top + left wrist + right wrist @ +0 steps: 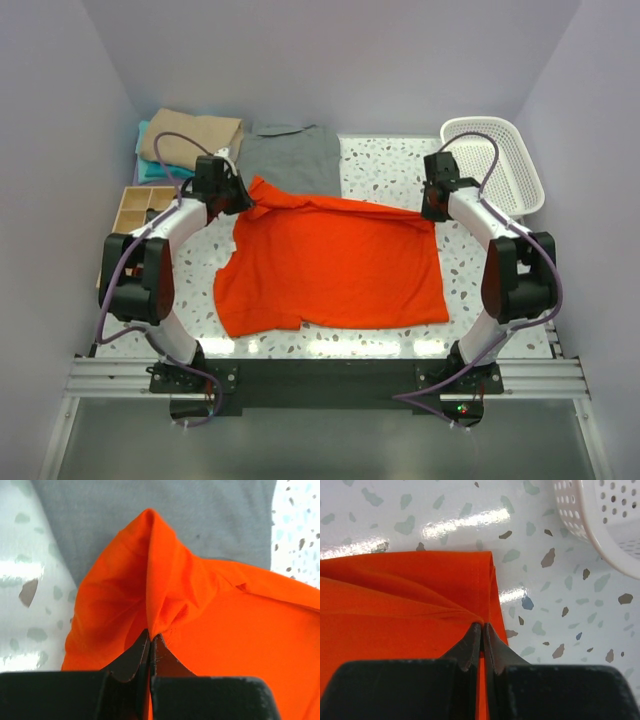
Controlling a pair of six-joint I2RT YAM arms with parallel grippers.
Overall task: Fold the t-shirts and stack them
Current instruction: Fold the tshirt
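Observation:
An orange-red t-shirt (330, 265) lies spread across the middle of the table. My left gripper (247, 203) is shut on its far left corner, where the cloth (160, 600) rises in a pinched fold from the gripper (150, 636). My right gripper (432, 210) is shut on the far right corner, its tips (482, 626) pinching the folded edge (487, 585). A grey t-shirt (290, 157) lies flat behind the orange one, also seen in the left wrist view (165, 510). Folded tan (192, 137) and teal (150, 170) t-shirts are stacked at the far left.
A white mesh basket (497, 165) stands at the far right, its rim (590, 520) near my right gripper. A wooden compartment tray (140, 208) sits at the left edge beside my left arm. The speckled tabletop (385, 170) shows behind the orange shirt.

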